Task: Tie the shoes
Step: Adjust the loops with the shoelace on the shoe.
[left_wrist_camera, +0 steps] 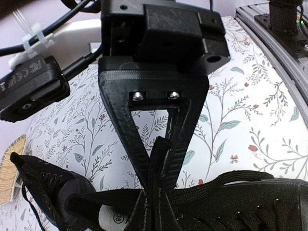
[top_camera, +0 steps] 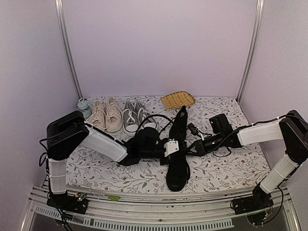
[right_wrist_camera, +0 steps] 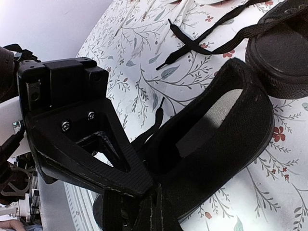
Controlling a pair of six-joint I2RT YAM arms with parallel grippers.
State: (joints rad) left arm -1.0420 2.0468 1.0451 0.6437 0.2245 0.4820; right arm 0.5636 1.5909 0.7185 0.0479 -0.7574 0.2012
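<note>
All-black low-top canvas sneakers (top_camera: 178,161) lay mid floral tabletop (top_camera: 231,168), the nearer one toe toward the arms. Left hand (left_wrist_camera: 155,192) was pressed together, pinching a flat black lace (left_wrist_camera: 160,159). Right hand (right_wrist_camera: 147,190) was pressed together at a shoe collar; what it held was unclear. Loose lace ends (right_wrist_camera: 192,43) lay untied with no bow visible, so the tying looked barely started.

Left hand (top_camera: 177,149) hides the near shoe's (top_camera: 177,172) lacing.
</note>
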